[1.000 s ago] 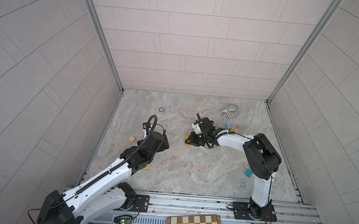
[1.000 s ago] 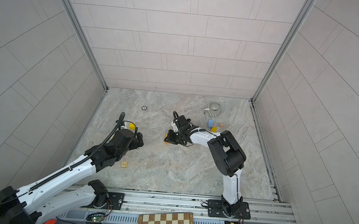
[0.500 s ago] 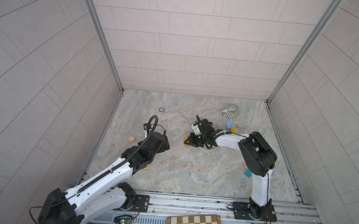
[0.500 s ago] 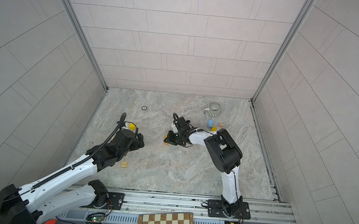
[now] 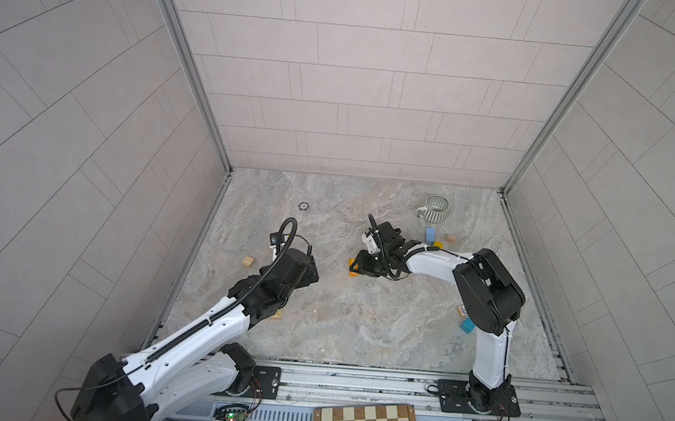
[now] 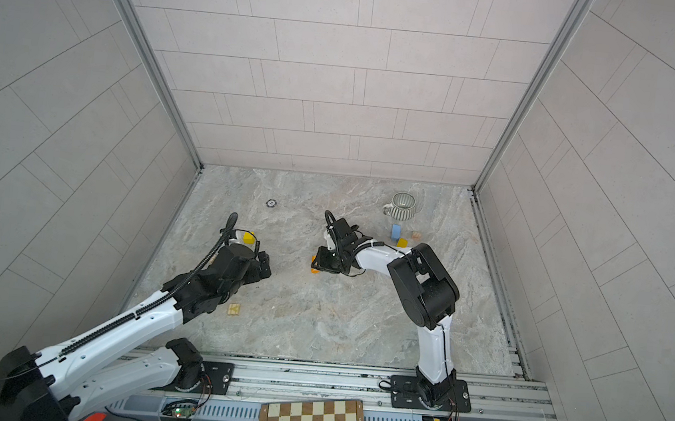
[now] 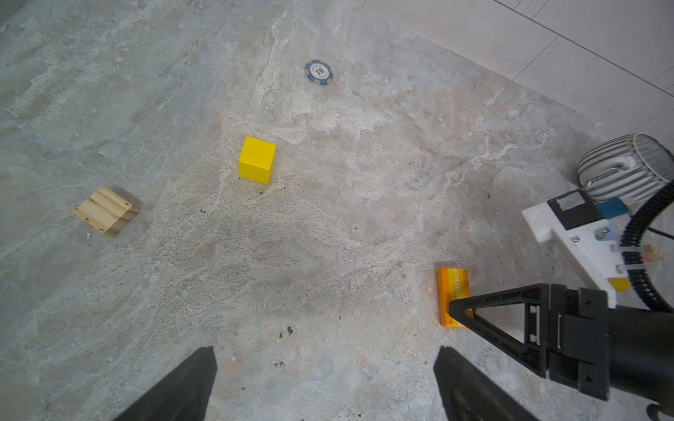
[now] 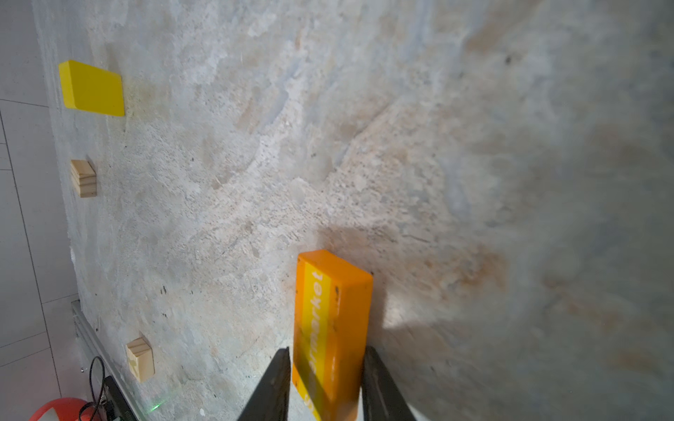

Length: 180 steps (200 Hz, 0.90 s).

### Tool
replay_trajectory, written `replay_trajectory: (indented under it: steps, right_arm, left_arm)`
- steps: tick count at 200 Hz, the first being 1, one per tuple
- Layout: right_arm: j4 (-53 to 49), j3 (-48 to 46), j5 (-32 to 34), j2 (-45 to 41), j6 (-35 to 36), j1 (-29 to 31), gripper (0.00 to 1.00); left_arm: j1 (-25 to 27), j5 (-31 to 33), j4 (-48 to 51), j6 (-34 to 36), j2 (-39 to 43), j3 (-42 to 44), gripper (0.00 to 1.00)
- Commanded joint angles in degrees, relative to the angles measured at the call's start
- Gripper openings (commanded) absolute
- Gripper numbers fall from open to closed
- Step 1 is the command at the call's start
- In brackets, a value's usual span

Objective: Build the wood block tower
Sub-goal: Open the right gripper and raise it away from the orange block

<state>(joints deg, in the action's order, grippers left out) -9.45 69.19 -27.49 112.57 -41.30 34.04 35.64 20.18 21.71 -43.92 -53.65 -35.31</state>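
1. Top views: the orange rectangular wood block with white lettering [image 5: 352,274] lies mid-surface [image 5: 359,326] at the tip of the right arm [image 5: 431,265]. My guess is that's the tower's base spot, since both arms can reach it. The other blocks are scattered and nothing's stacked yet.
2. Left wrist: the left fingers [image 7: 182,386] are spread wide and empty, just left of that block. A yellow painted wood cube [image 7: 257,160] sits far-left, probably next.
3. Right wrist: the right fingers [image 8: 271,386] sit either side of the orange block. Squeezing or loose? Can't tell.

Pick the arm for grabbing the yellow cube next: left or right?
Left. The left gripper is open and faces the yellow cube, with nothing between them in its wrist view. The right gripper sits around the orange block, farther from the cube.
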Motion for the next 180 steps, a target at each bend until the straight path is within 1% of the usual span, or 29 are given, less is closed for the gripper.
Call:
replay_trajectory:
  steps: [1, 29, 44, 50, 73, 98, 131, 153, 180]
  right_arm:
    - [-6.6, 0.6, 4.07, -2.01, 2.27, -0.56, 0.36]
    - [-9.76, 0.85, 5.93, -3.95, 4.3, -0.88, 0.4]
    - [-11.96, 1.19, 6.99, -5.61, 5.55, -0.99, 0.48]
    - [-13.11, 1.29, 7.73, -6.44, 5.93, -1.14, 0.5]
    - [-17.2, 1.39, 10.39, -10.29, 7.64, -1.54, 0.56]
    - [-21.63, 0.77, 12.75, -15.65, 8.79, -2.98, 0.61]
    - [-28.58, -0.16, 15.76, -22.39, 10.98, -6.45, 0.66]
    - [-32.53, -1.95, 18.07, -27.4, 12.14, -9.1, 0.68]
    - [-35.78, -5.91, 19.34, -33.45, 12.55, -13.63, 0.7]
  left_arm:
    - [-0.31, 0.73, 0.43, 0.63, 0.81, 0.77, 1.0]
    - [-0.27, 0.12, 0.51, 1.19, 0.94, 0.62, 1.0]
    - [-0.31, 0.01, 1.23, 2.09, 0.7, -0.32, 1.0]
    - [-0.31, 0.4, 2.18, 3.89, 0.59, -1.03, 1.0]
    - [-0.28, 1.02, 4.27, 5.4, 0.56, -3.2, 1.0]
    - [-0.17, -2.41, 3.78, 5.01, 0.04, -4.34, 1.0]
    - [0.13, -5.66, 5.65, 5.82, -3.04, -8.68, 1.0]
    - [0.23, -6.93, 9.05, 7.63, -5.19, -12.69, 1.0]
    - [0.37, -8.22, 14.0, 9.64, -8.3, -16.76, 1.0]
